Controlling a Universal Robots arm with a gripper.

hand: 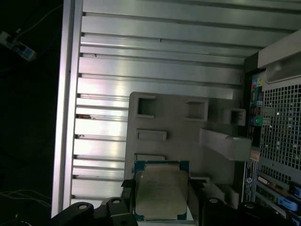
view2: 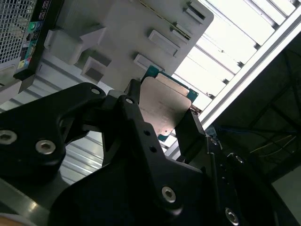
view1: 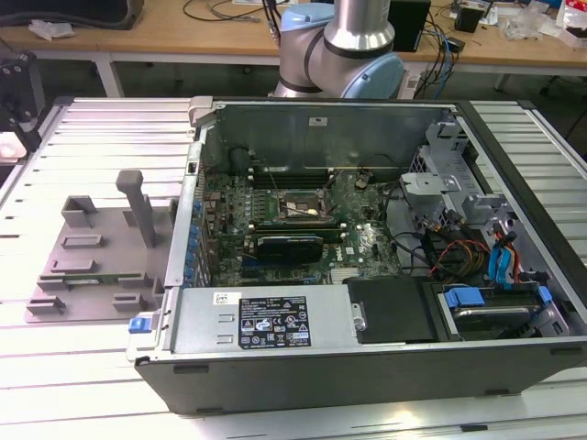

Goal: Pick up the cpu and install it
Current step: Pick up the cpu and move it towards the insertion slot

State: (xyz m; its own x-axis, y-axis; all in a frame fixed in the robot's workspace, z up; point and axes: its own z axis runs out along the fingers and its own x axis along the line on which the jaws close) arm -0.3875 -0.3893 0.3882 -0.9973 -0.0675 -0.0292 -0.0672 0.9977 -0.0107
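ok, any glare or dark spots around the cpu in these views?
Second wrist view: slatted table blown out white behind the cpu, jaws dark in front. First wrist view: cpu dim, table streaked with glare. Exterior view: evenly lit, computer case interior readable.

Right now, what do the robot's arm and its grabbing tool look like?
The arm is a shiny silver tube with pale blue rounded joints. Its tool is black, built from chunky flat bars with rounded ends, joined by round silver screws.
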